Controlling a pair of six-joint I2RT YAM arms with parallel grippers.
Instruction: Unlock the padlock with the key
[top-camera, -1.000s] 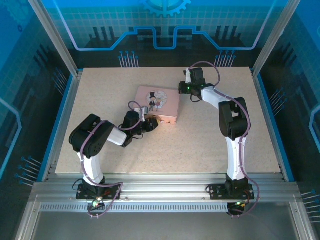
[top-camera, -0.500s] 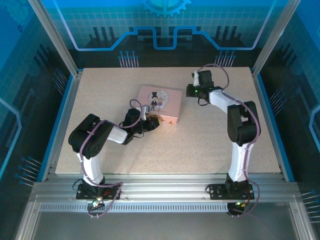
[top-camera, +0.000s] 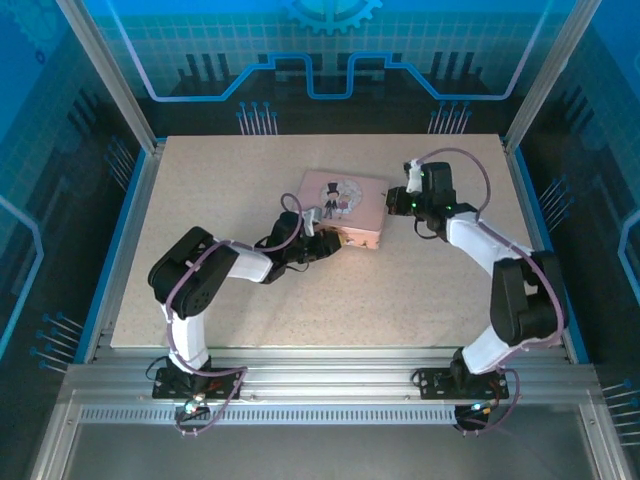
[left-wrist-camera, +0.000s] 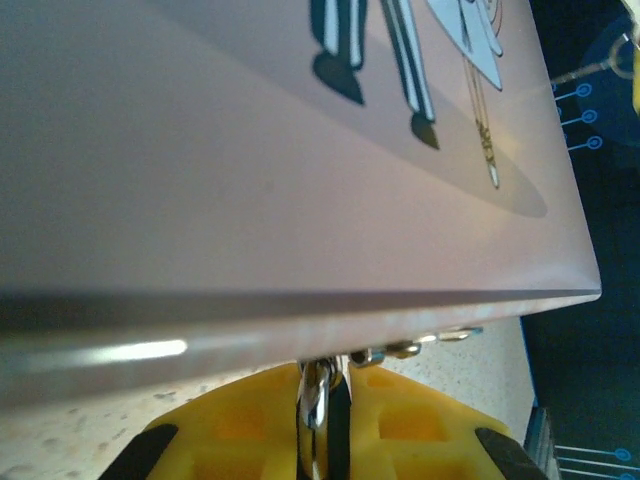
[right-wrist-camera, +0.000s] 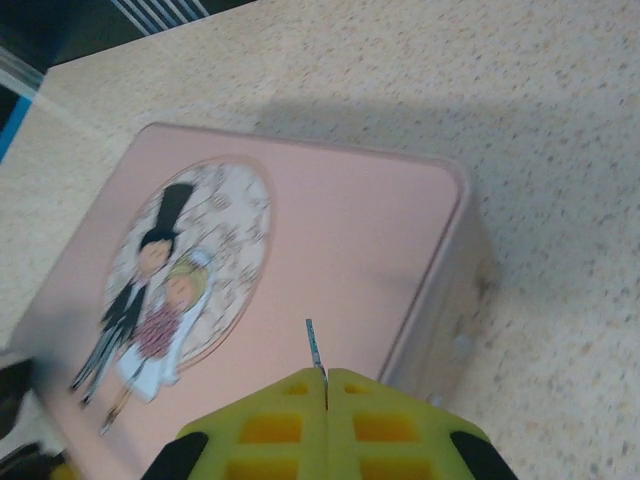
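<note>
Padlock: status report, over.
Left gripper shut on padlock at tin front. Right gripper shut on key, tip over tin. Key not yet in padlock.

- Left wrist view: the pink tin (left-wrist-camera: 250, 180) runs off the top and left edges. Its lid picture is cut down to legs at the upper right, and its near wall is blurred.
- Bottom centre there: a metal loop (left-wrist-camera: 316, 405) sits pinched in the left gripper (left-wrist-camera: 332, 385), its lower part hidden. The bottom edge cuts off the yellow fingers (left-wrist-camera: 230, 430).
- Right wrist view, bottom centre: the key (right-wrist-camera: 313, 345) shows a thin tip. The rest is hidden inside the closed right gripper (right-wrist-camera: 327, 375).
- Overhead, the padlock is too small to pick out at the tin's near edge.
</note>
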